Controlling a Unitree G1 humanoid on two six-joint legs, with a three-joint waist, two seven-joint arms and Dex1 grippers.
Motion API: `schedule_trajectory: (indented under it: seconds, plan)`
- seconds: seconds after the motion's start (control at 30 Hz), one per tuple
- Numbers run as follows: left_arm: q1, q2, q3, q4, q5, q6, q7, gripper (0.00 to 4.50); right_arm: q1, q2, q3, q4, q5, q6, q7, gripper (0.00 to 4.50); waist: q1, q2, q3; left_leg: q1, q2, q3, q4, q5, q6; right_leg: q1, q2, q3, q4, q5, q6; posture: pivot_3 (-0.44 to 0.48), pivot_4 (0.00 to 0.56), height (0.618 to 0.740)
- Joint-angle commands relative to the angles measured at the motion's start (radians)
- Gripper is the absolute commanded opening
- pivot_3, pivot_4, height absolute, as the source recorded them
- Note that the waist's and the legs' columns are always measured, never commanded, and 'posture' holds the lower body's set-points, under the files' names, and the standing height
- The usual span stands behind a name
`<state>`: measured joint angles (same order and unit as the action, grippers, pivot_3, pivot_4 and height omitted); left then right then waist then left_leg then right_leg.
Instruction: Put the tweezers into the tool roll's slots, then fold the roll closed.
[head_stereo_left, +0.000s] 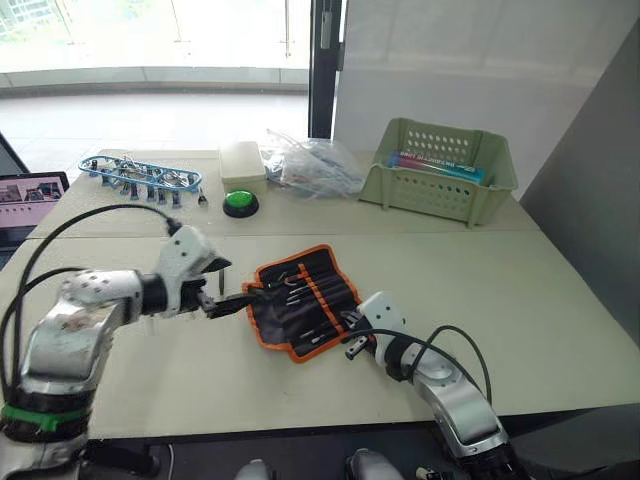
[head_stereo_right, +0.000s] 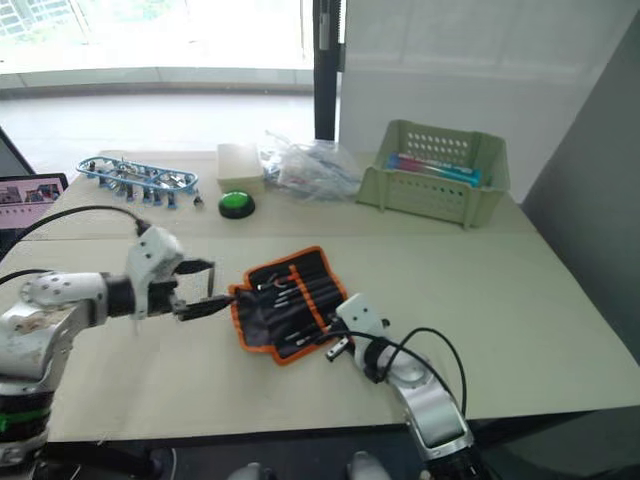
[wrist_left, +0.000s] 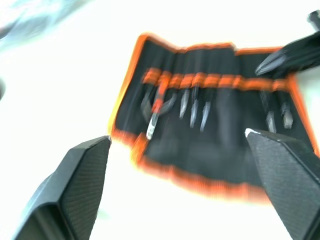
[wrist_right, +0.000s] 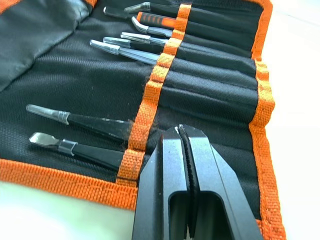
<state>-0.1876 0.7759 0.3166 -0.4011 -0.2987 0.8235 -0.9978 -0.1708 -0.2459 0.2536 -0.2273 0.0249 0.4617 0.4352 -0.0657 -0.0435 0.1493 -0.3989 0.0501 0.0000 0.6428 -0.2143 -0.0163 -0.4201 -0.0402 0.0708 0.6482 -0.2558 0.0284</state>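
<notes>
Black woven-cloth tool roll (wrist_right: 100, 85): coarse matt weave; ribbed orange webbing trim, slightly frayed at the slot band; slim black tweezers (wrist_right: 80, 120): matt dark bodies, tips under clear glossy plastic caps; right gripper (wrist_right: 184, 131): smooth black plastic fingers, faint sheen; left gripper's fingers (wrist_left: 85, 175): finely textured matt black pads; pale green plastic basket (head_stereo_left: 440, 170): smooth, perforated walls; table top (head_stereo_left: 520, 290): matt, pale.

1. The tweezers (wrist_right: 85, 122) have their handles hidden inside the roll's (wrist_right: 210, 75) slots.
2. The left wrist view is blurred; tips there are indistinct.
3. Basket (head_stereo_left: 440, 170) contents are partly hidden by its wall.
</notes>
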Motion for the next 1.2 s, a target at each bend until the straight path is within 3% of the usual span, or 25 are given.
schedule_trajectory:
  seconds: [0.03, 0.17, 0.4, 0.5, 0.6, 0.77, 0.97, 1.07, 1.2]
  plan:
    - [0.166, -0.063, 0.206, -0.158, -0.051, 0.03, 0.08, 4.46, 0.026, -0.018, -0.005, 0.025, 0.015, -0.003, 0.027, 0.0, 0.007, -0.001, 0.0, 0.0, 0.0, 0.0, 0.0, 0.0, 0.0, 0.0, 0.0, 0.0, 0.0, 0.0, 0.0, 0.0, 0.15, 0.738]
    - [0.428, -0.214, 0.373, -0.266, -0.046, -0.042, 0.168, 4.46, 0.024, -0.043, -0.007, 0.048, 0.021, -0.019, 0.064, 0.0, 0.021, -0.004, -0.001, 0.001, 0.0, 0.002, 0.001, 0.0, 0.0, 0.002, -0.003, -0.001, -0.001, 0.001, -0.001, 0.0, 0.15, 0.738]
    - [0.829, -0.499, 0.511, -0.379, -0.08, -0.22, 0.245, 4.46, 0.007, -0.071, -0.023, 0.08, 0.037, -0.036, 0.109, 0.0, 0.024, -0.004, -0.002, 0.006, 0.001, 0.003, 0.001, 0.0, 0.0, 0.005, -0.003, -0.001, -0.001, -0.005, -0.007, 0.0, 0.15, 0.738]
    - [0.919, -0.601, 0.533, -0.398, -0.098, -0.284, 0.296, 4.46, -0.001, -0.072, -0.023, 0.09, 0.041, -0.035, 0.116, 0.0, 0.023, -0.005, -0.002, 0.009, 0.001, 0.004, 0.001, -0.001, -0.001, 0.007, -0.004, 0.001, -0.004, -0.006, -0.008, 0.0, 0.15, 0.738]
    - [0.967, -0.648, 0.513, -0.419, -0.105, -0.33, 0.333, 4.46, -0.004, -0.068, -0.018, 0.097, 0.042, -0.035, 0.122, 0.0, 0.023, -0.006, -0.001, 0.009, 0.001, 0.004, 0.001, -0.005, -0.008, 0.003, -0.004, 0.001, -0.006, -0.007, -0.007, 0.0, 0.15, 0.738]
    - [0.938, -0.633, 0.45, -0.419, -0.108, -0.329, 0.408, 4.46, -0.011, -0.063, -0.009, 0.103, 0.04, -0.034, 0.13, 0.0, 0.02, -0.006, -0.001, 0.009, 0.0, 0.004, 0.001, -0.005, -0.009, 0.002, -0.004, 0.001, -0.007, -0.007, -0.007, 0.0, 0.15, 0.738]
    - [0.717, -0.582, 0.343, -0.353, -0.076, -0.244, 0.6, 4.46, -0.027, -0.052, -0.016, 0.108, 0.034, -0.031, 0.121, 0.0, 0.016, -0.005, -0.002, 0.009, 0.0, 0.003, 0.001, -0.002, -0.004, 0.003, -0.002, 0.001, -0.005, -0.006, -0.007, 0.0, 0.15, 0.738]
    - [0.603, -0.575, 0.274, -0.281, -0.01, -0.204, 0.727, 4.46, -0.026, -0.049, -0.02, 0.104, 0.033, -0.03, 0.113, 0.0, 0.019, 0.006, -0.002, 0.01, -0.001, 0.003, 0.001, 0.0, 0.0, 0.009, -0.002, 0.002, -0.006, -0.004, -0.005, 0.0, 0.15, 0.738]
    - [0.484, -0.587, 0.213, -0.203, 0.031, -0.179, 0.827, 4.46, -0.024, -0.047, -0.025, 0.096, 0.03, -0.028, 0.101, 0.0, 0.018, 0.002, -0.003, 0.01, 0.001, 0.0, 0.0, 0.0, -0.001, 0.009, 0.003, 0.001, -0.003, -0.001, 0.0, 0.0, 0.15, 0.738]
